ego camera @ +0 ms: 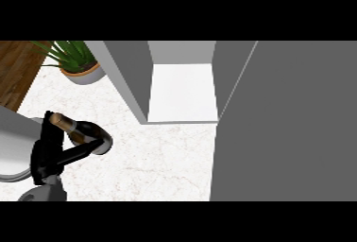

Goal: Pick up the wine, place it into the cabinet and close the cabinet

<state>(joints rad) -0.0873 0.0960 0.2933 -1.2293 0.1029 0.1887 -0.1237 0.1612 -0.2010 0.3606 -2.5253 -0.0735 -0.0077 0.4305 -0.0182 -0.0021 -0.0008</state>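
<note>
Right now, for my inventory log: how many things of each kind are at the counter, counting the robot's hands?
Wine bottle: 1
Potted plant: 1
Cabinet: 1, door open
Left hand: 1, fingers open at the bottle
Total: 4

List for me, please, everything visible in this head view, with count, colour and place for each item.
dark glass wine bottle: one, black with brown-gold neck, counter's left
leafy potted plant: one, green in grey-orange pot, counter's far left
open grey cabinet: one, grey walls, white floor, top centre
flat cabinet door: one, grey, swung open, right
marble counter: one, white, veined, centre
wooden floor strip: one, brown, upper left
left forearm: one, light grey, lower left
left hand: one, black, open at the bottle
</note>
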